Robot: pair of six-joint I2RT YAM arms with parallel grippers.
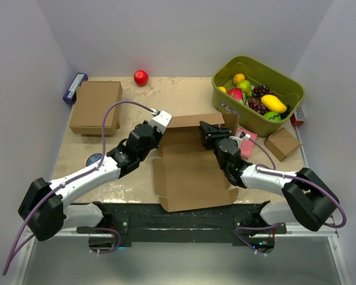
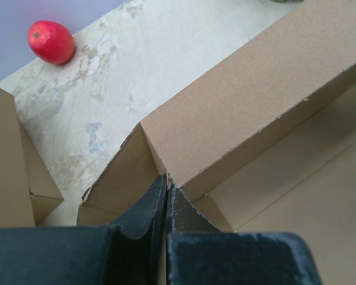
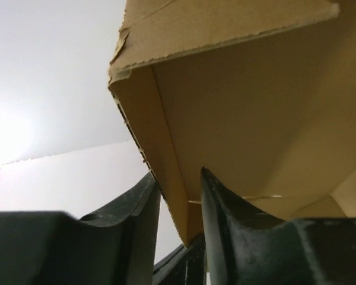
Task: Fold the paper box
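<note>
A: Where's the top view?
B: High at 6 o'clock, looking down over the whole desk [image 1: 184,92].
A: The wrists?
B: Very close: past the left tool [image 2: 166,185] onto the paper box's [image 2: 243,101] 11 o'clock corner; past the right tool [image 3: 178,174], low, up its 1 o'clock wall. All share that box.

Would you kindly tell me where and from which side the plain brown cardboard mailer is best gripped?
I would pinch the plain brown corrugated cardboard mailer by its raised far wall, coming from above, one finger inside and one outside. That wall stands up as a thin panel with a free top edge; the base is tilted up off the table.
</note>
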